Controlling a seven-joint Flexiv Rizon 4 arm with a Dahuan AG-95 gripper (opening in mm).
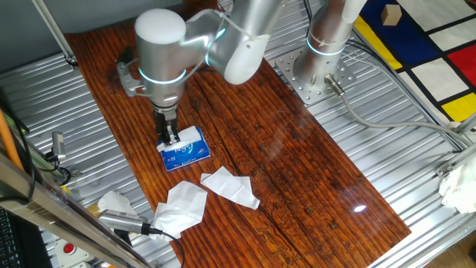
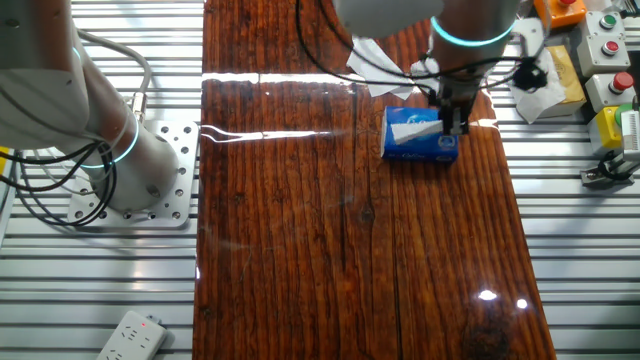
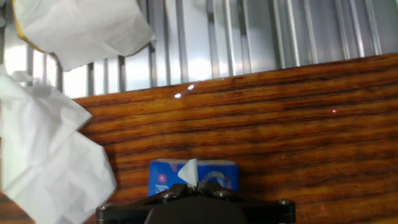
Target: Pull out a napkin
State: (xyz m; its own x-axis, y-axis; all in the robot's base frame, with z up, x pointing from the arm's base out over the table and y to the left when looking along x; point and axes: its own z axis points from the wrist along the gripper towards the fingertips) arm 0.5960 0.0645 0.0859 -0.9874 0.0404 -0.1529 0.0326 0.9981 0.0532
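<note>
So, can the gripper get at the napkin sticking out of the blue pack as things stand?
Probably yes. The gripper stands directly over the blue pack, with its fingertips at the napkin poking out of the top. Nothing lies between them; the loose tissues sit off to the side.

Loose tissues [image 1: 204,195] on wooden tabletop [image 1: 297,171]

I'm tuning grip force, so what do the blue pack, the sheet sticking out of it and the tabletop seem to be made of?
The blue pack looks like thin glossy plastic film: printed lettering and a slight sheen. The napkin poking from it looks like soft matte white paper, thin and creased. The tabletop looks like dark varnished wood or a wood-look laminate: strong grain and bright lamp reflections. The gripper is right at the pack.
</note>
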